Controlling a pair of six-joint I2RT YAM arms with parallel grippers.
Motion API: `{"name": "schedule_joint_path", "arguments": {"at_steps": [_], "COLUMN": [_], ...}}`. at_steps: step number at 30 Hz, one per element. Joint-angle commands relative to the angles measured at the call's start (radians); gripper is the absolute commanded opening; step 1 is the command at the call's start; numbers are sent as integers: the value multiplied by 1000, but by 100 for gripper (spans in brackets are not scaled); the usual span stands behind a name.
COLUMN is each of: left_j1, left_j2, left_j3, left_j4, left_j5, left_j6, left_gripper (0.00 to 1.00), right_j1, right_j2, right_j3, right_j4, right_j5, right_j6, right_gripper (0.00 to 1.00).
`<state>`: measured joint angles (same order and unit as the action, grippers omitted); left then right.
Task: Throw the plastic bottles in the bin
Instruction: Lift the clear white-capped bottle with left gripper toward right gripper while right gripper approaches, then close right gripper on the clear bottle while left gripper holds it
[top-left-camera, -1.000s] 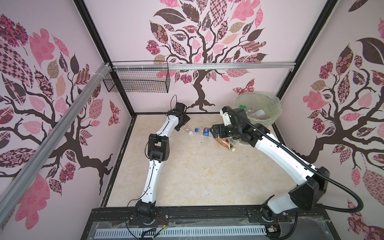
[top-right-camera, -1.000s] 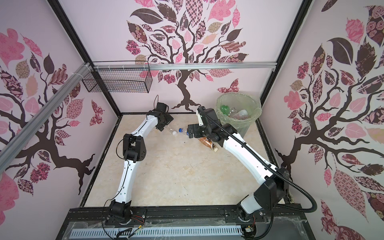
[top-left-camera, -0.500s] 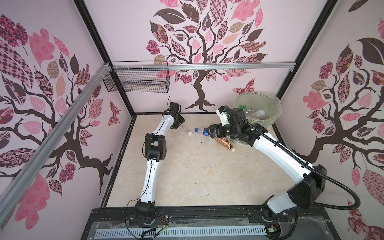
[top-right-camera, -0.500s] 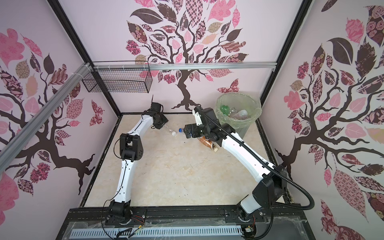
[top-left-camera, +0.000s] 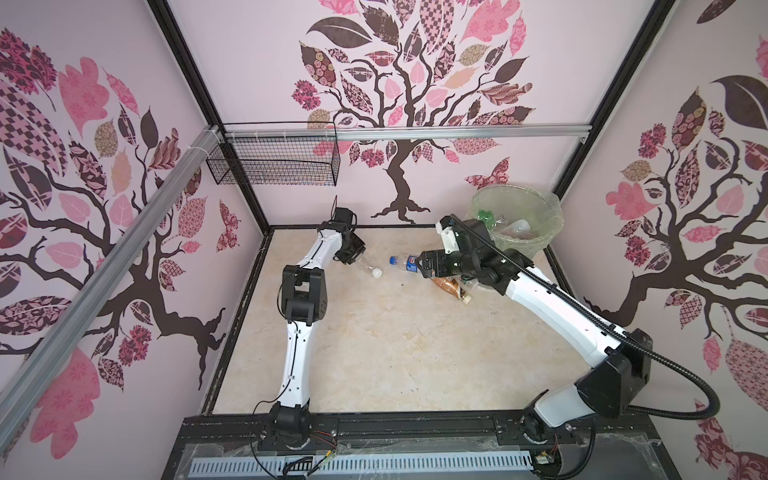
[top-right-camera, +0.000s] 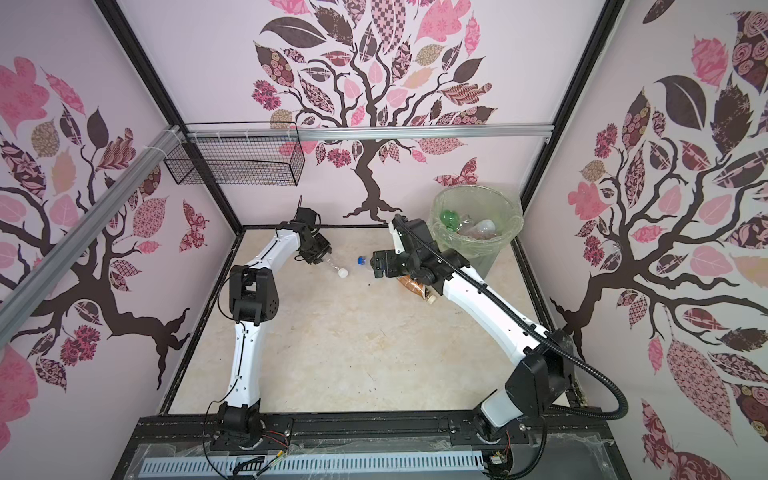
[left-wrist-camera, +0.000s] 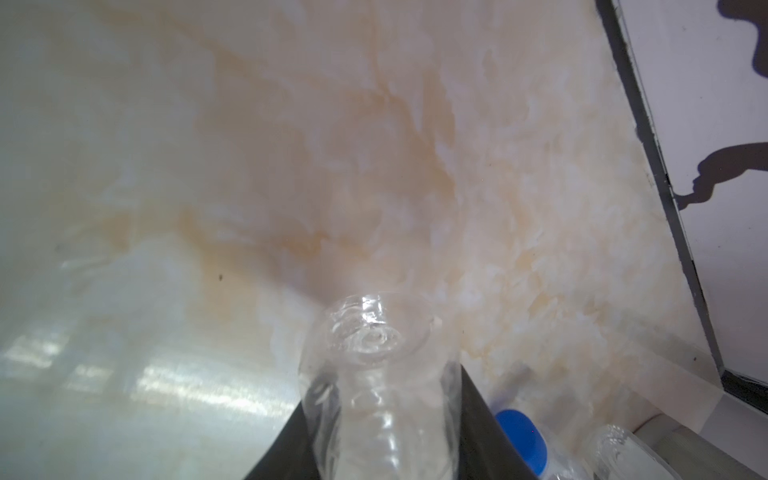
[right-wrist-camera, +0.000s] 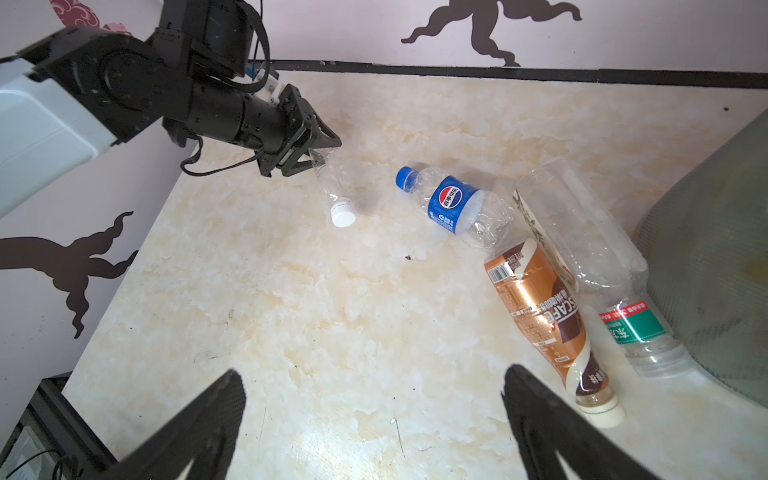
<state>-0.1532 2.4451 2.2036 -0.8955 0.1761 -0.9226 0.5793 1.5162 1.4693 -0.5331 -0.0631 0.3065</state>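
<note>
Left gripper (right-wrist-camera: 318, 157) pinching the clear bottle (right-wrist-camera: 336, 189) by its base, right gripper (right-wrist-camera: 374, 372) spread wide, so we'd lift gently and level, releasing only over the bin (top-left-camera: 528, 243).

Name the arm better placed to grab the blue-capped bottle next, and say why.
Right. Its claw hangs open and empty near the blue-capped bottle, and the bin stands on the right too. The left claw is occupied, closed around the base of the white-capped bottle.
</note>
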Motion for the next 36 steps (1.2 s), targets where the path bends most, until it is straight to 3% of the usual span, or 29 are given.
{"name": "schedule_joint_path", "arguments": {"at_steps": [1, 11, 18, 25, 36], "left_j1": [-11, -75, -147, -180, -218], "left_j2": [-151, -495, -661, -760, -793], "left_j3": [-107, -381, -543, -607, -593], "left_j4": [19, 67, 98, 117, 120], "left_j5": [71, 151, 192, 205, 229], "left_j6": [-78, -130, -128, -141, -172], "left_gripper": [39, 40, 39, 40, 40], "right_j1": [4, 4, 4, 9, 49], "right_j2": [13, 99, 145, 141, 125], "right_j3": [61, 159, 225, 159, 109], "right_j4": [-45, -73, -103, -38, 26], "right_j5": [-17, -158, -244, -335, -370], "right_j6": [38, 160, 231, 275, 315], "right_gripper": [100, 100, 99, 100, 97]}}
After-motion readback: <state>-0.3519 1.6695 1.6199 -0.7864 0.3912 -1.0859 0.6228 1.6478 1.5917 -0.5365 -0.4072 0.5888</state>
